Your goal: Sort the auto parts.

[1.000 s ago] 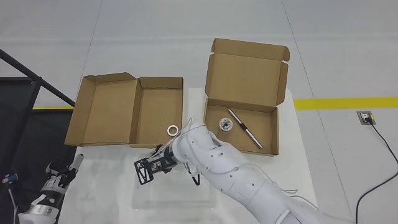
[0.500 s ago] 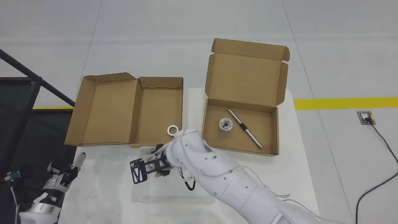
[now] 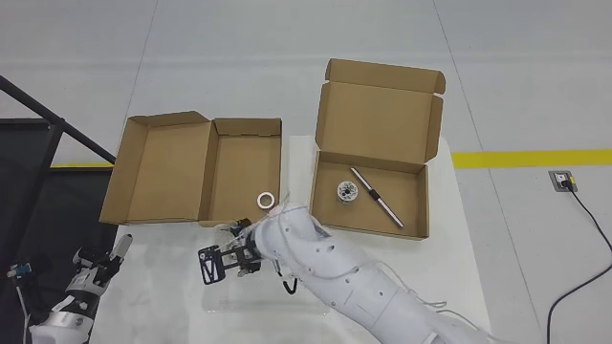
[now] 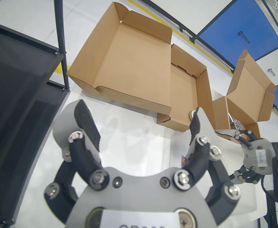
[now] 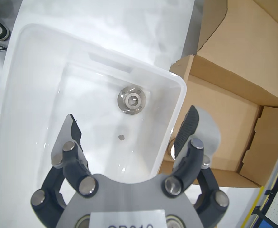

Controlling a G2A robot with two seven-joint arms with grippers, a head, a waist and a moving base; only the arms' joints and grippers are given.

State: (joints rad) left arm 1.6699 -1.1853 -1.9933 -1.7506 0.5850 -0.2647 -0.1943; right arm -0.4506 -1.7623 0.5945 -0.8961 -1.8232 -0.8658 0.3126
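Note:
My right gripper [image 5: 133,117] hangs open over the corner of a clear plastic bin [image 5: 101,48]. In the bin lie a round metal flange [image 5: 131,100] and a small dark bit [image 5: 121,137]. In the top view the right gripper [image 3: 212,267] is just in front of the left cardboard box [image 3: 172,167], which holds a metal ring [image 3: 267,198]. The right cardboard box [image 3: 378,148] holds a gear-like part [image 3: 346,190] and a thin metal rod [image 3: 375,196]. Off the table's near left corner, my left gripper [image 4: 139,112] is open with nothing between its fingers.
Both boxes stand with lids folded open at the back of the white table [image 3: 449,248]. A black metal rack [image 4: 17,110] stands left of the table, close to my left arm. The clear plastic bin lies in front of the left box.
My right gripper has shifted left along the front of the left box, staying open. The left arm has hardly moved.

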